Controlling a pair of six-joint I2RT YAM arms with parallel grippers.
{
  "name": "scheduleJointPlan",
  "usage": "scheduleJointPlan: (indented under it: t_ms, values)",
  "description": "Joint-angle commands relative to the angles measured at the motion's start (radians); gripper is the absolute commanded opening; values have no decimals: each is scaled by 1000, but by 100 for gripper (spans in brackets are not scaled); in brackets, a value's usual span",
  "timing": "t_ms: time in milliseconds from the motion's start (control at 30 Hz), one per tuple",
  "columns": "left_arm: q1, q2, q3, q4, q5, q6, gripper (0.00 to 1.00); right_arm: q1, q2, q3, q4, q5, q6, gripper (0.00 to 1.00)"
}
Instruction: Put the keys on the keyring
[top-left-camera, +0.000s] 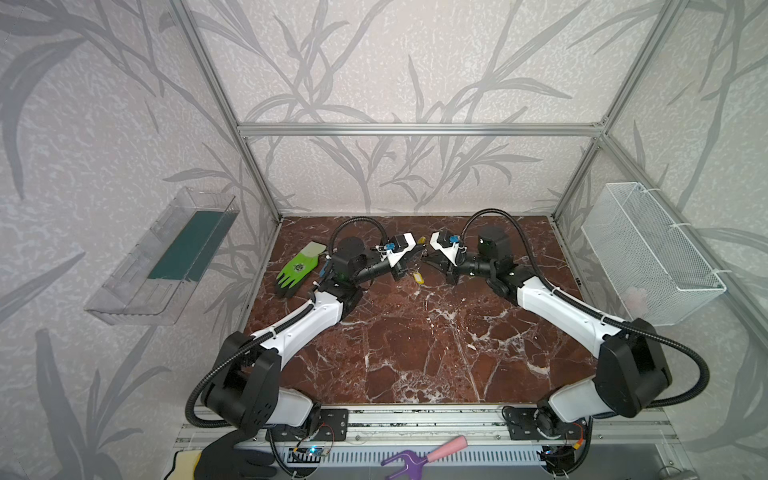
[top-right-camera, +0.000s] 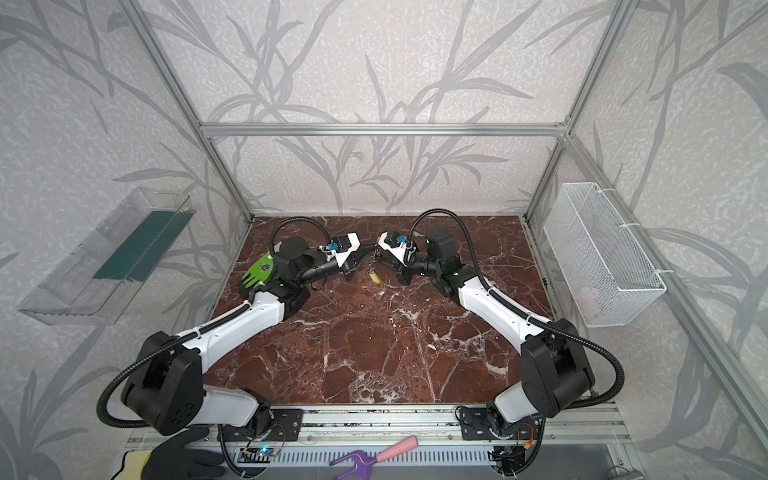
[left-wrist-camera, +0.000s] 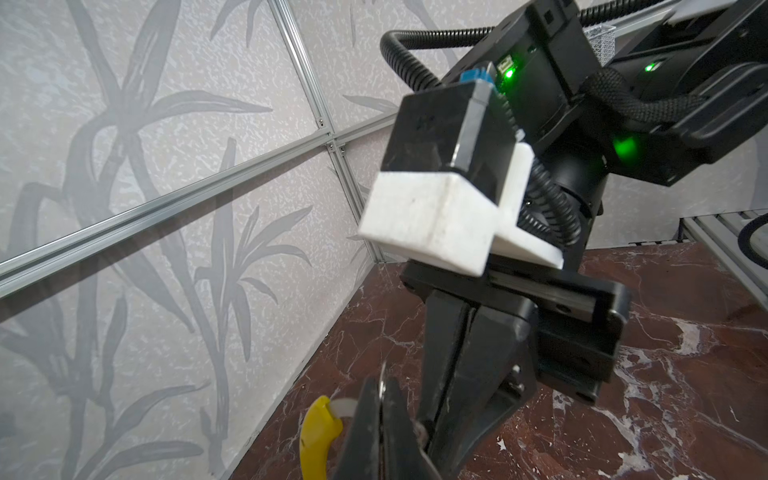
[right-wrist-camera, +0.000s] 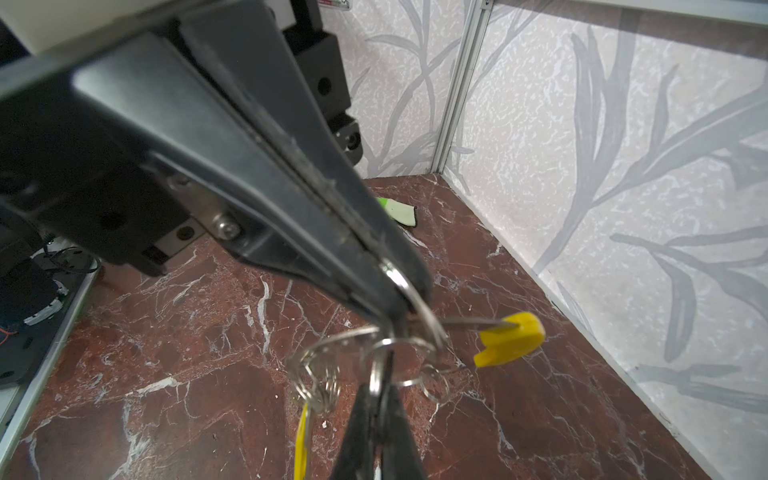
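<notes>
Both grippers meet tip to tip above the back middle of the marble table (top-left-camera: 415, 353). My left gripper (left-wrist-camera: 381, 390) is shut on the keyring, a thin grey wire loop (right-wrist-camera: 419, 303) with a yellow curved segment (right-wrist-camera: 511, 338); that segment also shows in a top view (top-left-camera: 421, 240). My right gripper (right-wrist-camera: 376, 395) is shut on a small metal split ring (right-wrist-camera: 376, 372) at the loop. More small rings (right-wrist-camera: 320, 382) bunch beside it. A key's yellow label tag (top-left-camera: 418, 277) dangles below them. The key blades themselves are not clear to see.
A green glove (top-left-camera: 297, 270) lies at the back left of the table. A clear tray (top-left-camera: 166, 257) hangs on the left wall and a white mesh basket (top-left-camera: 652, 253) on the right. A pink-handled purple tool (top-left-camera: 424, 453) and a black glove (top-left-camera: 232, 457) lie in front.
</notes>
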Motion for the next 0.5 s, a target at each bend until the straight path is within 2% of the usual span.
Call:
scheduleJointPlan:
  t_ms: [0,100,133,200,267,367,467]
  values:
    - [2,-6,-2,119,31,-57,0,4,23,33,-64,-43,-42,0]
    - [3,10,-7,177,44,-104,0,4,37,53,-69,-68,-52,0]
    - [2,13,-7,181,48,-111,0,2,39,58,-72,-70,-54,3]
    - [3,18,-10,183,52,-116,0,2,28,57,-78,-61,-66,19]
    - [6,14,-14,173,55,-113,0,-8,-2,32,-86,-42,-105,28]
    - [17,10,-15,148,72,-108,0,-62,-62,-19,-59,-46,-106,33]
    - [30,12,-11,135,91,-111,0,-114,-125,-63,-9,-71,-89,33]
